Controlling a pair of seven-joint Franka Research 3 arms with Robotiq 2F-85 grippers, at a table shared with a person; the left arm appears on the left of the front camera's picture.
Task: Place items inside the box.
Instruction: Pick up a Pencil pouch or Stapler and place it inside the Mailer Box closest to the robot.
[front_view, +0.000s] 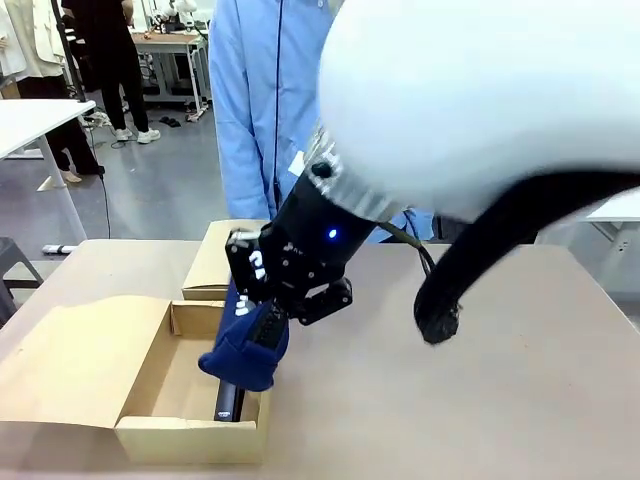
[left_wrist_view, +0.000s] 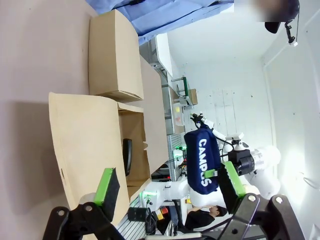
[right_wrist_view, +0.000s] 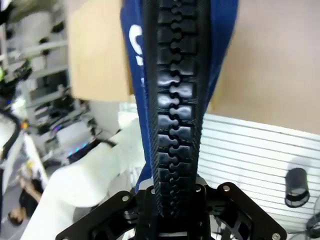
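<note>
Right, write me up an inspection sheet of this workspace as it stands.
Surface: tan table, carrying two cardboard boxes.
Job's things: open box at the front left, flap folded out, with a black item of unclear kind inside; navy CAMPUS pouch hanging over its opening.
Clutter: closed cardboard box behind the open one.
Hands: right hand shut on the pouch's zip edge; left hand open, holding nothing.
Cables: black cable looping off the right arm, above the table.
Surroundings: person in a light-blue coat at the far side; other tables beyond.
</note>
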